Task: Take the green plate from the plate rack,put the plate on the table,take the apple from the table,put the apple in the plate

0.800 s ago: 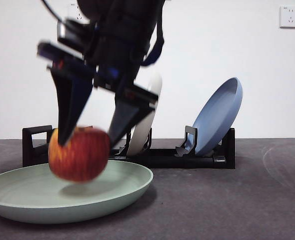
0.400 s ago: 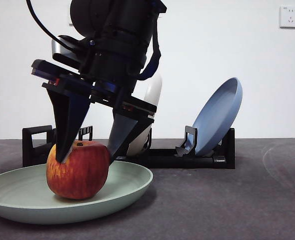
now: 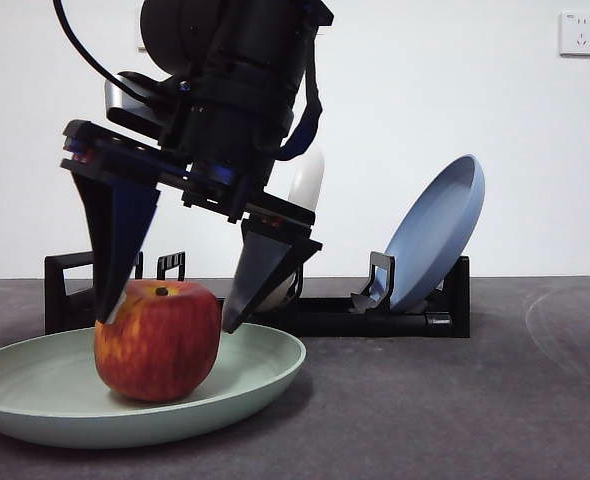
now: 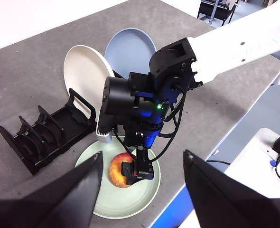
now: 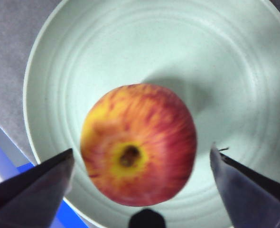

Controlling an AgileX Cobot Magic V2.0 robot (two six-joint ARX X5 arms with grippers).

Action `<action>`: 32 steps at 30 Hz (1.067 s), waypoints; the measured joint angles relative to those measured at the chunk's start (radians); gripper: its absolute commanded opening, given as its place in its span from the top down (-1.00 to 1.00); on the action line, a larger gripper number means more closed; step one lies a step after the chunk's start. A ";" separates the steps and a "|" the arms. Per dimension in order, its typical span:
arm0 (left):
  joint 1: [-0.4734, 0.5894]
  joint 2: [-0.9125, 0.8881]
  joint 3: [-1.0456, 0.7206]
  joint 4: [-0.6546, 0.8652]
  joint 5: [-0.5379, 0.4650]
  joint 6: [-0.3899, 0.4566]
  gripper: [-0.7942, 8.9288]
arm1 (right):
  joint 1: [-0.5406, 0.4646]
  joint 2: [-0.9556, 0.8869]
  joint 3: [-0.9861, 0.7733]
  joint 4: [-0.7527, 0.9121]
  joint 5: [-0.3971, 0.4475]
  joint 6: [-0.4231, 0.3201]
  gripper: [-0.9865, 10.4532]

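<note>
The red apple (image 3: pixel 158 340) sits upright in the pale green plate (image 3: pixel 265 375), which lies flat on the dark grey table (image 3: pixel 455 400). My right gripper (image 3: pixel 167 320) hangs over the apple, open, one jaw on each side and both clear of the skin. The right wrist view shows the apple (image 5: pixel 139 145) between my spread jaws (image 5: pixel 141 149), with the plate (image 5: pixel 178 57) beneath. My left gripper (image 4: pixel 142 154) is open and empty, high above the table. From there I see the apple (image 4: pixel 117 171), the plate (image 4: pixel 111 204) and the black plate rack (image 4: pixel 40 137).
The rack (image 3: pixel 355 315) stands behind the plate and holds a cream-white plate (image 3: pixel 307 180) and a blue plate (image 3: pixel 435 235) on edge. The table's edge runs close beside the green plate in the left wrist view.
The right gripper lowered the apple into the green plate, then opened its jaws off it. The apple now rests free in the plate.
</note>
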 measured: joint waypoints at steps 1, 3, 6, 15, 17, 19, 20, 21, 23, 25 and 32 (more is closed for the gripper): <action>0.000 0.000 0.000 0.000 0.000 0.000 0.26 | 0.000 0.000 0.003 -0.006 0.000 0.000 -0.06; 0.000 0.000 0.000 0.000 0.000 0.000 0.26 | 0.000 0.000 0.019 -0.028 0.005 0.000 -0.06; 0.000 0.000 0.000 0.000 0.000 0.000 0.26 | 0.000 0.000 0.071 -0.090 0.021 0.000 -0.06; 0.000 0.000 0.000 0.000 0.000 0.000 0.26 | 0.000 -0.008 0.345 -0.402 0.038 -0.043 -0.05; 0.000 0.000 0.000 0.000 0.000 0.000 0.26 | 0.000 -0.029 0.398 -0.475 0.048 -0.061 -0.05; 0.000 0.000 0.000 0.000 -0.001 0.002 0.26 | 0.000 -0.068 0.432 -0.513 0.060 -0.072 -0.05; 0.000 0.000 0.000 0.000 -0.005 0.002 0.26 | 0.000 -0.094 0.445 -0.513 0.063 -0.077 -0.05; 0.000 0.000 0.000 0.000 -0.014 0.003 0.26 | 0.000 -0.126 0.450 -0.512 0.064 -0.080 -0.05; 0.000 0.000 0.000 0.000 -0.041 0.003 0.26 | 0.000 -0.189 0.451 -0.512 0.067 -0.083 -0.05; 0.000 0.000 0.000 0.000 -0.061 0.003 0.26 | 0.000 -0.253 0.452 -0.512 0.067 -0.083 -0.05; 0.000 0.014 0.000 0.000 -0.071 0.003 0.26 | 0.000 -0.492 0.452 -0.512 0.075 -0.079 -0.05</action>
